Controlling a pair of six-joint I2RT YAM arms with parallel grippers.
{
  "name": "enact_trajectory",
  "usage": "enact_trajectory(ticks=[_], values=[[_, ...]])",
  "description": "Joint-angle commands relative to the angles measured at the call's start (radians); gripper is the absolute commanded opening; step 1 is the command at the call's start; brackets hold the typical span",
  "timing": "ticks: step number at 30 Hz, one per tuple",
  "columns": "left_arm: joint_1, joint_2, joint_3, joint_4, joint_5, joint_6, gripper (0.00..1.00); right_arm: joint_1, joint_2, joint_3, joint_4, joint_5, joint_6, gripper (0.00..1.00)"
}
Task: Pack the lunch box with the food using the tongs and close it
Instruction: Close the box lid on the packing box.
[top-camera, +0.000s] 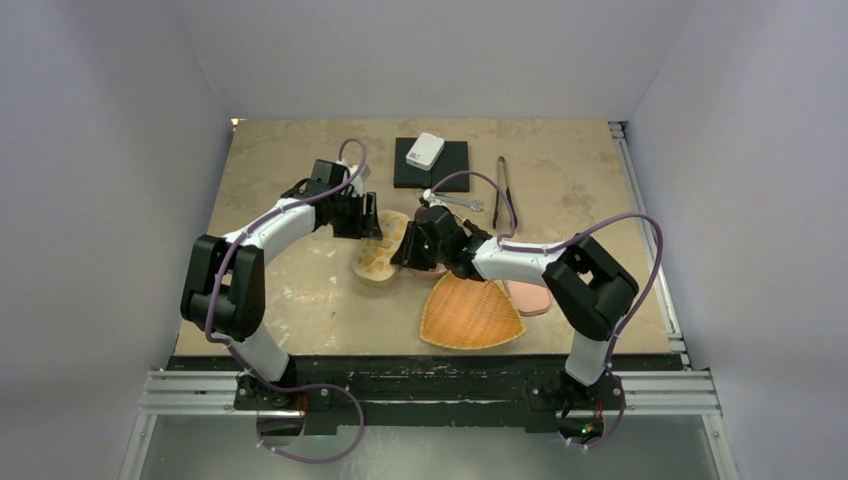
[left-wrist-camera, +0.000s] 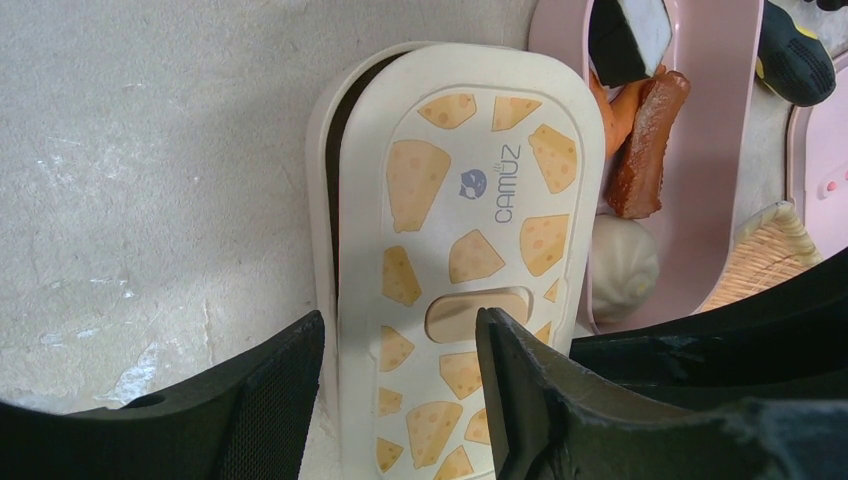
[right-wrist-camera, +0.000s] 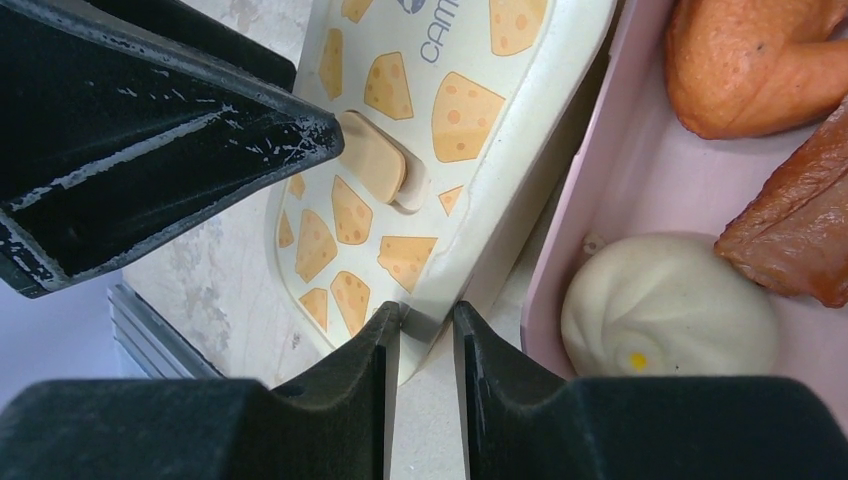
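Observation:
The pink lunch box (left-wrist-camera: 700, 200) lies open and holds a white bun (left-wrist-camera: 620, 265), a brown sausage (left-wrist-camera: 645, 150), an orange piece (left-wrist-camera: 615, 100) and a black-and-white piece (left-wrist-camera: 630, 30). Beside it lies its cream lid (left-wrist-camera: 470, 250) with a cheese print. My right gripper (right-wrist-camera: 425, 315) is shut on the lid's (right-wrist-camera: 470, 110) rim at one end. My left gripper (left-wrist-camera: 398, 330) is open over the lid, one finger outside its long edge, the other touching the beige tab (right-wrist-camera: 375, 160). The slim dark tongs (top-camera: 505, 190) lie apart at the back right, in neither gripper.
A woven fan-shaped tray (top-camera: 470, 310) sits just in front of the box, with a pink oval piece (top-camera: 528, 297) to its right. A silver wrench (top-camera: 458, 201) lies behind the box. A black block with a white device (top-camera: 430, 160) is at the back.

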Motion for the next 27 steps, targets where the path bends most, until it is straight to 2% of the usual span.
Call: enact_trajectory(ticks=[1, 8, 14, 22, 27], values=[[0.008, -0.003, -0.002, -0.002, -0.003, 0.022, 0.56, 0.009, -0.030, 0.013, -0.014, 0.018, 0.010, 0.30], [0.024, -0.069, -0.019, -0.002, -0.083, 0.026, 0.60, 0.010, -0.063, 0.027, -0.070, 0.089, -0.013, 0.35], [0.051, -0.113, -0.077, 0.003, -0.060, 0.023, 0.63, 0.010, -0.092, 0.049, -0.108, 0.124, -0.028, 0.46], [0.055, -0.075, -0.083, 0.014, 0.017, 0.021, 0.62, 0.010, -0.046, 0.076, -0.066, 0.106, -0.050, 0.47], [0.056, -0.071, -0.084, 0.017, 0.027, 0.021, 0.59, 0.012, -0.048, 0.057, -0.042, 0.081, -0.047, 0.42]])
